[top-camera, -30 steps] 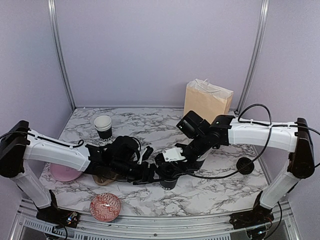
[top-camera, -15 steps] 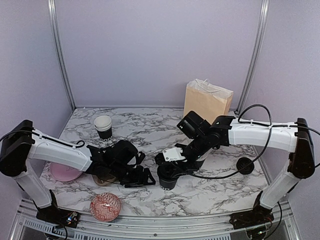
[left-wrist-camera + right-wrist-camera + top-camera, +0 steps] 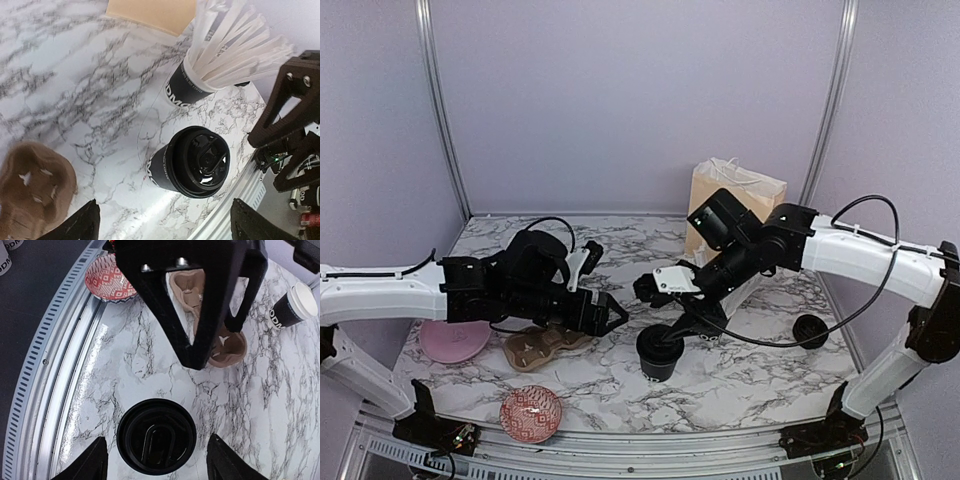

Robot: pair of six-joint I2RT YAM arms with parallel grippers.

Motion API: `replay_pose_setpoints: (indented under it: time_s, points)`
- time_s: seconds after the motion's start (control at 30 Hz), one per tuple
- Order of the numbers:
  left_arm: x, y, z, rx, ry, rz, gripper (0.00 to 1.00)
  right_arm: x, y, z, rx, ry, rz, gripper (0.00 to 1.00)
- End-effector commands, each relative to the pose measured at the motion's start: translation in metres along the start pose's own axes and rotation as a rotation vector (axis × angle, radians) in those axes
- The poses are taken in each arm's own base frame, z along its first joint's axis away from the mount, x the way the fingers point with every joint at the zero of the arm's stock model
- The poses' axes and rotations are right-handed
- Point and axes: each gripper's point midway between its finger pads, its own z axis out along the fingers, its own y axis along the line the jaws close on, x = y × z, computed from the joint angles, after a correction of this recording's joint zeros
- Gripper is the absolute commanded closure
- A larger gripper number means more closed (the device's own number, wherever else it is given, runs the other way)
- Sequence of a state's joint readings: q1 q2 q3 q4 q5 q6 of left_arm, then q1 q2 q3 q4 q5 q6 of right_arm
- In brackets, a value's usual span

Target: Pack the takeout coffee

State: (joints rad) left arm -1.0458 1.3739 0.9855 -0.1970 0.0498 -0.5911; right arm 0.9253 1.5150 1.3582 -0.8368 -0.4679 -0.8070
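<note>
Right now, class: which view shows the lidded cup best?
Left wrist: the lidded cup shows its top, side and lettering. Right wrist shows only the top from straight above; top external shows it small and dark.

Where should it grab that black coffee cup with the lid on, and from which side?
Probably the side wall just under the lid, pinched left and right, coming down from above. The lidded coffee cup stands upright, its lid rim overhangs as a stop, and the cup of straws crowds its far side.
</note>
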Motion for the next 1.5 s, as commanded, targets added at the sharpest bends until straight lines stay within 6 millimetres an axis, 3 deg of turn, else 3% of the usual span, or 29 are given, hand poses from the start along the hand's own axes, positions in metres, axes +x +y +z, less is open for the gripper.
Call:
replay_pose_setpoints:
  time_s: [0.0, 0.13, 0.3, 0.57, 0.73, 0.87, 1.17, 1.47]
  points:
    - [-0.028, -0.003, -0.031, -0.077, -0.124, 0.322, 0.06, -0.025, -0.009, -0.044, 0.036, -0.095, 0.018, 0.35]
    - [-0.025, -0.028, -0.029, -0.001, -0.1, 0.525, 0.04, -0.028, -0.025, -0.078, 0.083, -0.154, 0.056, 0.37]
    - [-0.021, -0.04, -0.002, -0.017, -0.024, 0.696, 0.02, -0.025, -0.045, -0.121, 0.174, -0.214, 0.113, 0.37]
    - [0.001, -0.057, 0.038, 0.063, 0.141, 0.8, 0.02, -0.028, -0.061, -0.184, 0.341, -0.281, 0.127, 0.35]
    - [0.011, -0.064, 0.056, 0.116, 0.199, 0.8, 0.02, -0.012, -0.08, -0.212, 0.452, -0.282, 0.179, 0.35]
    - [0.02, -0.069, 0.067, 0.158, 0.237, 0.797, 0.02, -0.009, -0.08, -0.214, 0.457, -0.284, 0.187, 0.35]
    - [0.021, -0.054, 0.087, 0.066, 0.26, 0.802, 0.05, -0.005, -0.081, -0.209, 0.451, -0.278, 0.194, 0.35]
    - [0.022, -0.052, 0.094, 0.056, 0.27, 0.794, 0.12, -0.002, -0.082, -0.205, 0.443, -0.279, 0.198, 0.35]
